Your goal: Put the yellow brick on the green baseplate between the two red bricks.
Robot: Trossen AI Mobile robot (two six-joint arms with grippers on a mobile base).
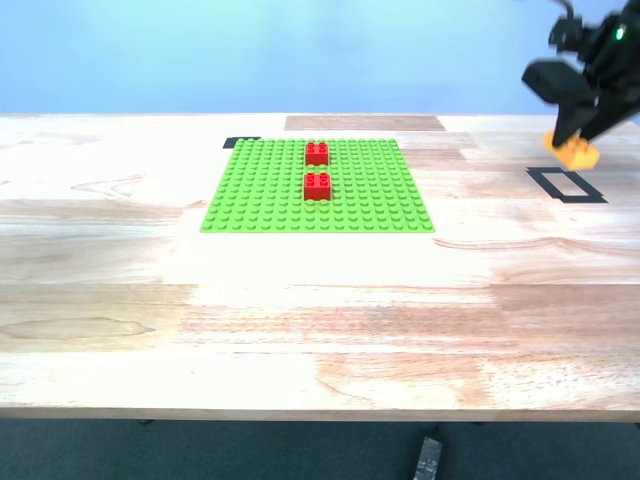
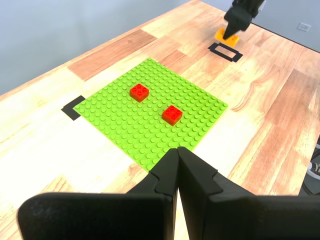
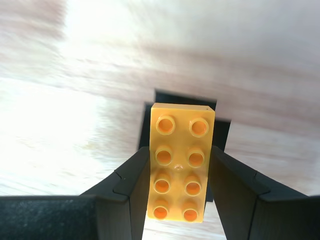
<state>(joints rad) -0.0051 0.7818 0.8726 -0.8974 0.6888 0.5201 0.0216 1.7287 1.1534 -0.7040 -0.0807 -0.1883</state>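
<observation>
Gripping yellow brick (image 3: 178, 167) in second gripper (image 3: 179, 185) above black tape outline (image 1: 566, 185), first gripper (image 2: 177, 172) clenched empty, red bricks (image 1: 317, 153) on baseplate (image 1: 260, 195).

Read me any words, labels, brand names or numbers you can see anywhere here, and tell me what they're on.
None can be read. The yellow brick, the two red bricks, the green baseplate and the black tape outline on the table show no text; any stud marks are too small to read.
</observation>
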